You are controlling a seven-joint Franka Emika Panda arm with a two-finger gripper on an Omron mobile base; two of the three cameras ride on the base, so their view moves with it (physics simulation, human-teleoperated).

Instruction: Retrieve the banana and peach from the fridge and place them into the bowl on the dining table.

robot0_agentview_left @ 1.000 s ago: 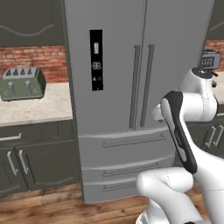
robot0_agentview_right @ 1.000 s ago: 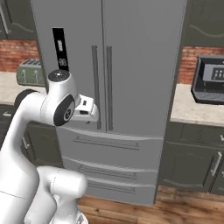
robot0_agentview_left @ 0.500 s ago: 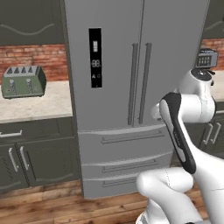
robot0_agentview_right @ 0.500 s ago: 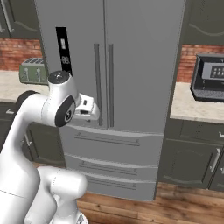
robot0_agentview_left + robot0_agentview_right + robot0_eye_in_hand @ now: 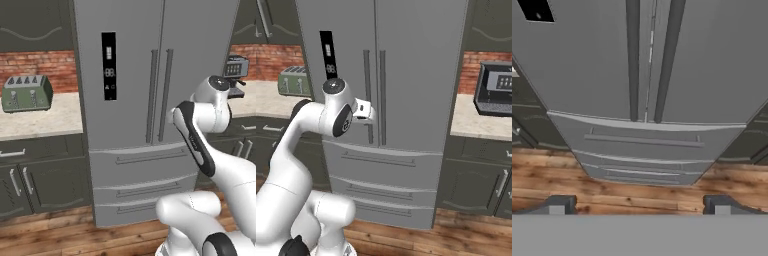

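Facing the fridge (image 5: 150, 100) with both doors shut; by the look of it the task is barely begun. No banana, peach, bowl or dining table can be made out, so the fruit is presumably behind those doors. Left to do, as I judge it: open a door, take out each fruit, carry both to the bowl.

Gripper (image 5: 639, 206) released, fingertips (image 5: 558, 205) spread wide with nothing between them. Ahead of the fingers stand the two long bar handles (image 5: 653, 60), side by side at the door seam, apart from the tips and not yet touched. Beneath the handles lie the drawers (image 5: 643, 142); beyond those, wooden floor (image 5: 542, 175).

Black display panel (image 5: 109, 66) sits on the door left of the handles.

Room: dark cabinets (image 5: 35, 175) flank the fridge under pale stone counters (image 5: 40, 117), red brick wall (image 5: 35, 65) behind. Green toaster (image 5: 26, 93) on one counter; dark coffee machine on the other.
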